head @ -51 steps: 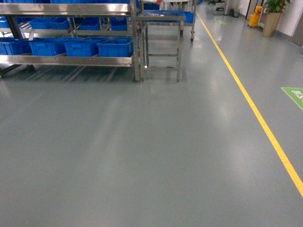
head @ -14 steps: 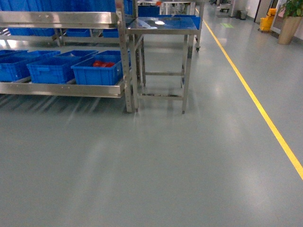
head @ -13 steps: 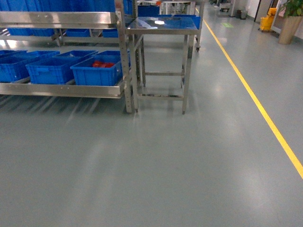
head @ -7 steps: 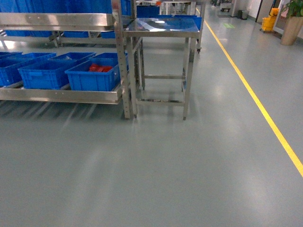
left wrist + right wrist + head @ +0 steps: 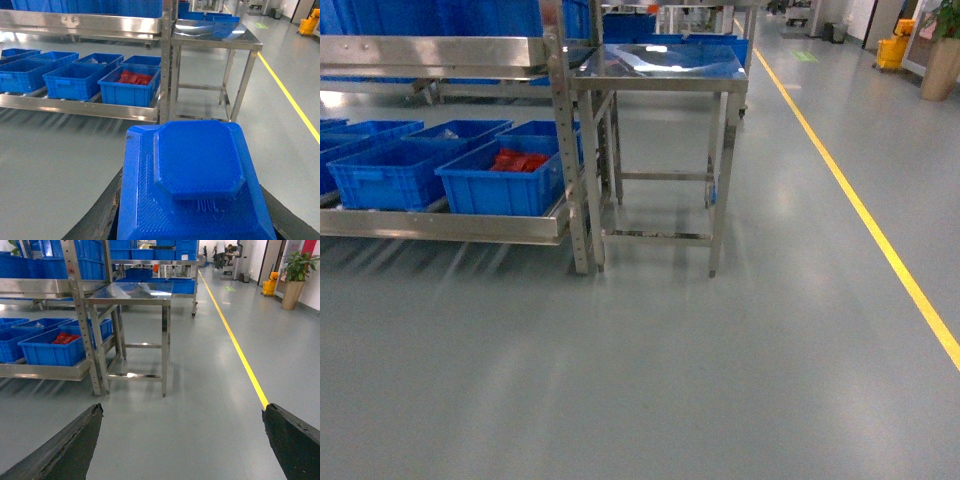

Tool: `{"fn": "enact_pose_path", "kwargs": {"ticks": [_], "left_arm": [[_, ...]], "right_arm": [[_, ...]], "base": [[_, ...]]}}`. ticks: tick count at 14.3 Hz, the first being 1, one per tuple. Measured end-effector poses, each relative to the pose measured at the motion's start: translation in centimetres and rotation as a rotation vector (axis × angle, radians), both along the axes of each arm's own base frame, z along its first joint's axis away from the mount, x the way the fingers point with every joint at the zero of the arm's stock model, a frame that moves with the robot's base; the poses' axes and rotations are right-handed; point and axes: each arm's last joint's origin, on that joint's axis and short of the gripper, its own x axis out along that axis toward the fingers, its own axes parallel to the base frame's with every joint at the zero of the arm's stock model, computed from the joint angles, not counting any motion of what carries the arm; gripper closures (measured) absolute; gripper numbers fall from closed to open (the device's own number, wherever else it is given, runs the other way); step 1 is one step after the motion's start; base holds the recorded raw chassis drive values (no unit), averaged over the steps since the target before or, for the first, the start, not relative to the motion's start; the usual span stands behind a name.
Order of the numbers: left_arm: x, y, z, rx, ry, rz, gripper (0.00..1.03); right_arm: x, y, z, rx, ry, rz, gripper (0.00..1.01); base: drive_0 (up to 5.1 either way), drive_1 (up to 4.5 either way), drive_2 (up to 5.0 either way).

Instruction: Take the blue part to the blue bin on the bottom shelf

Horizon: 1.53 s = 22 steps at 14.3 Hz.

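While the left end effector (image 5: pixel 195 225) grips the small royal-blue boxy part (image 5: pixel 197 170) and the right end effector (image 5: pixel 182 440) gapes empty, carrying is in hand; next, approach the large bright-blue plastic bin (image 5: pixel 385 180) on the low stainless-steel shelf (image 5: pixel 440 225).

Bright overhead light, glossy floor glare, sharp

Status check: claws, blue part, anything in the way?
Left claw shut on blue part; right claw open, empty. Bottom shelf ahead-left, not yet reached. Steel table just right of it; no obstacle seen on floor.
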Motion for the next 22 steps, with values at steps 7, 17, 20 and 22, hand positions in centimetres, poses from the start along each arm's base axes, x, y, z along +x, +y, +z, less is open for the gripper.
{"fn": "enact_pose_path", "kwargs": {"ticks": [7, 17, 20, 22], "left_arm": [[-0.01, 0.01, 0.01, 0.000, -0.002, 0.001, 0.60], [-0.02, 0.00, 0.03, -0.001, -0.003, -0.001, 0.60], [-0.01, 0.00, 0.03, -0.001, -0.004, -0.001, 0.60], [-0.01, 0.00, 0.02, 0.000, -0.002, -0.001, 0.60]], "right_arm": [[0.00, 0.00, -0.01, 0.000, 0.001, 0.000, 0.03], [0.00, 0.00, 0.00, 0.000, 0.000, 0.000, 0.03], [0.00, 0.00, 0.03, 0.000, -0.003, 0.000, 0.03], [0.00, 0.00, 0.01, 0.000, -0.001, 0.000, 0.03]], "base": [[0.1, 4.25, -4.1], [0.1, 4.25, -4.1], [0.1, 4.25, -4.1], [0.0, 4.19, -4.1]]}}
